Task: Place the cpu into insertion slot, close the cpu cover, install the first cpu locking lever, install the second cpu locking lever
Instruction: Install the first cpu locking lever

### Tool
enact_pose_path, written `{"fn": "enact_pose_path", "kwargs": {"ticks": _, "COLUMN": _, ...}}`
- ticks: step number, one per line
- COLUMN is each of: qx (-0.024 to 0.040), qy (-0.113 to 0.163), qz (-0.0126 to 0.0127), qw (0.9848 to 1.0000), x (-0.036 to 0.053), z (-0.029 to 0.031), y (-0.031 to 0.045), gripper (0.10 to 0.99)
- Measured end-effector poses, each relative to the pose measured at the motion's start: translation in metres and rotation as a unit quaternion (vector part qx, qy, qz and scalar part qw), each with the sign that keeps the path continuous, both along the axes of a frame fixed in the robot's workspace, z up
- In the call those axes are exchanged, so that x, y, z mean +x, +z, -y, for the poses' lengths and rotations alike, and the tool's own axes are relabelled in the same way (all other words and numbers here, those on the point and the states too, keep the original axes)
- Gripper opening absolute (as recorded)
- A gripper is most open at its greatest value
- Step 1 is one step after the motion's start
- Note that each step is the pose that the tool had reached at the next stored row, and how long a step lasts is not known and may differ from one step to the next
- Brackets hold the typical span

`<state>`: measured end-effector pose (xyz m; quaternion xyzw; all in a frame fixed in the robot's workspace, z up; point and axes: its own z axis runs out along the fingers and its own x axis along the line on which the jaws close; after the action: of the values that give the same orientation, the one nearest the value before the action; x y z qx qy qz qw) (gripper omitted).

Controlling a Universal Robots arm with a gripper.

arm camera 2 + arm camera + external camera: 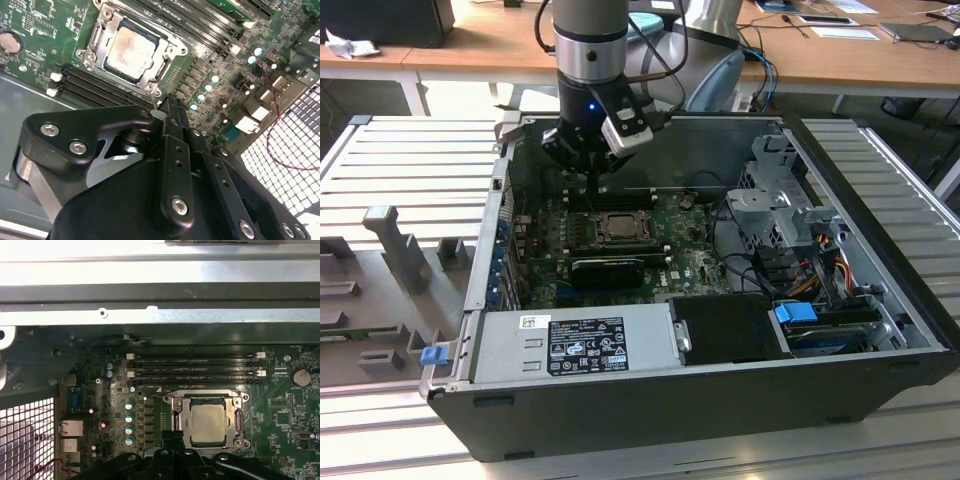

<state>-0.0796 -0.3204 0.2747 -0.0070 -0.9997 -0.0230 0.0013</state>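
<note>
One clenched, empty gripper is hovering beside the cpu cover lying over the cpu, so a slow, square downward push is looking wisest.

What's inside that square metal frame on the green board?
The cpu, a pale silvery square, fills the window of the cpu cover. Whatever lies under the chip is covered by it and cannot be seen.

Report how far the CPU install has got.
Looks done: the cpu sits in the insertion slot, the cpu cover down around it. In hand: nothing; the gripper, shut and empty, has its tip beside the socket. Left: possibly the locking levers; I cannot tell whether either is latched.
</note>
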Motion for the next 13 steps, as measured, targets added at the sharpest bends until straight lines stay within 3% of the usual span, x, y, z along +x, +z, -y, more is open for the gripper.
{"fn": "enact_pose_path", "kwargs": {"ticks": 8, "qx": 0.0003, "qy": 0.0, "qz": 0.0001, "qw": 1.0, "x": -0.0215, "z": -0.0001, "y": -0.0026, "gripper": 0.106}}
{"fn": "enact_pose_path", "kwargs": {"ticks": 13, "qx": 0.0036, "qy": 0.013, "qz": 0.0001, "qw": 0.9999, "x": -0.028, "z": -0.002, "y": -0.0098, "gripper": 0.106}}
